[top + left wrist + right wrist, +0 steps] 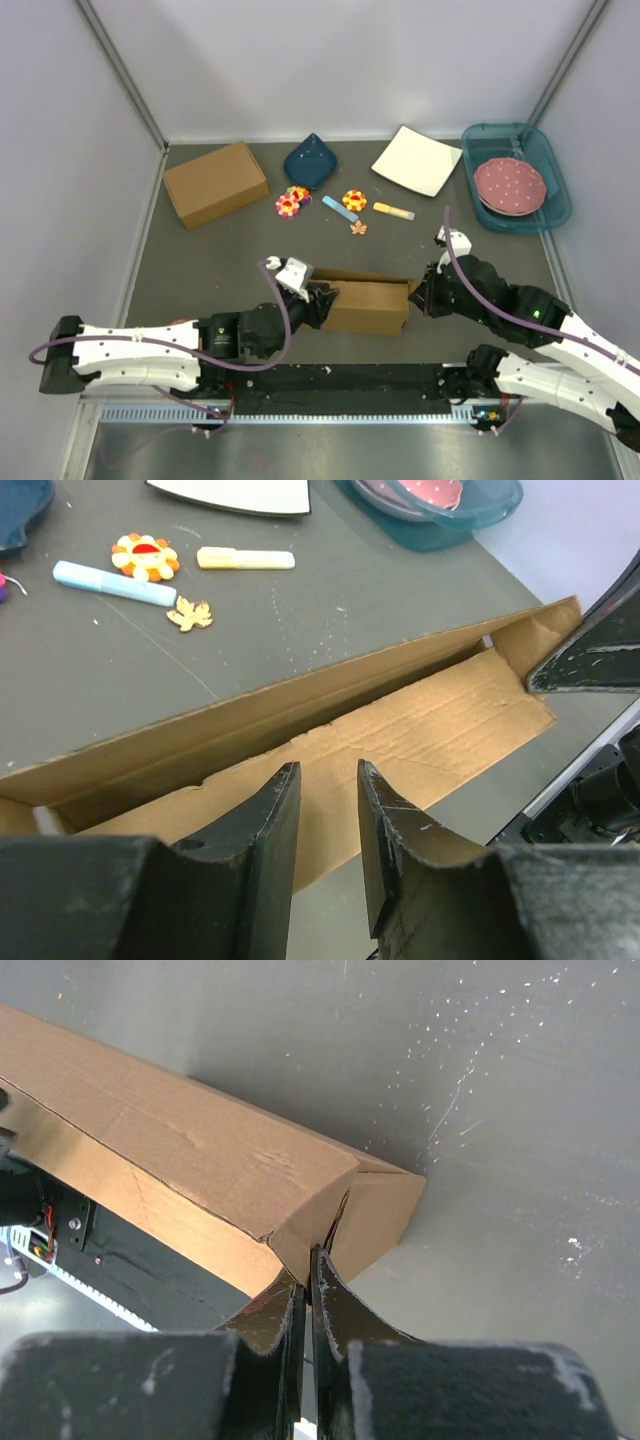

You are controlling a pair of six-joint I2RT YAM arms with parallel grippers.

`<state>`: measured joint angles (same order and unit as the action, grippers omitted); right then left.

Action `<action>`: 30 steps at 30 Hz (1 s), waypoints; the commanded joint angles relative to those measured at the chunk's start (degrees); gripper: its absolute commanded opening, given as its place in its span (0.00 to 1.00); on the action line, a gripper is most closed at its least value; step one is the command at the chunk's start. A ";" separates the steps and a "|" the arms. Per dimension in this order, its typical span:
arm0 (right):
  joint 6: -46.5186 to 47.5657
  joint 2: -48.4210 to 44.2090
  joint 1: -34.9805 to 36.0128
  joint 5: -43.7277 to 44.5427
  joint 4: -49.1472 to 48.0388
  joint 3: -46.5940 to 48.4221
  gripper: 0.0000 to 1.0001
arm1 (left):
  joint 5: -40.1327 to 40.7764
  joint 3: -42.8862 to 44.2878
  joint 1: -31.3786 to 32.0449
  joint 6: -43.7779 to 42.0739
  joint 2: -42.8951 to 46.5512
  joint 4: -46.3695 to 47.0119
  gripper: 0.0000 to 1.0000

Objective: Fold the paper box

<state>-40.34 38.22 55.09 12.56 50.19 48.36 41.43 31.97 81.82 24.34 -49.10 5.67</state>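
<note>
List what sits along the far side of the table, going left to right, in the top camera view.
brown cardboard box → dark blue dish → white square plate → teal tray holding a pink dotted plate

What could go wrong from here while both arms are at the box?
1. The left pincer stands open over the paper box, gripping nothing, so its near flap may spring open.
2. The shut right pincer sits against the end corner; pushing could dent it or slide the box.
</note>
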 commanded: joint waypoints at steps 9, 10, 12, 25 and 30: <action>-0.53 2.04 0.72 -1.40 3.33 -0.90 0.00 | 1.45 5.48 0.36 -6.23 14.98 -13.13 0.35; -0.62 2.04 0.72 -1.31 3.33 -0.90 0.00 | 2.33 5.48 0.27 -6.06 15.87 -15.40 0.35; -0.44 2.12 0.72 -1.31 3.24 -0.90 0.00 | 5.23 4.69 0.36 -5.18 19.02 -17.35 0.35; -0.27 2.12 0.72 -1.22 3.51 -1.07 0.00 | 14.29 -0.77 0.27 -10.55 28.11 -13.83 0.48; -0.18 2.21 0.81 -1.22 3.51 -0.81 0.00 | 13.33 0.73 0.36 -7.90 25.28 -18.59 0.49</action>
<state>-40.29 38.76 55.09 13.26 49.87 48.40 55.05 30.59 81.93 16.16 -22.52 -10.46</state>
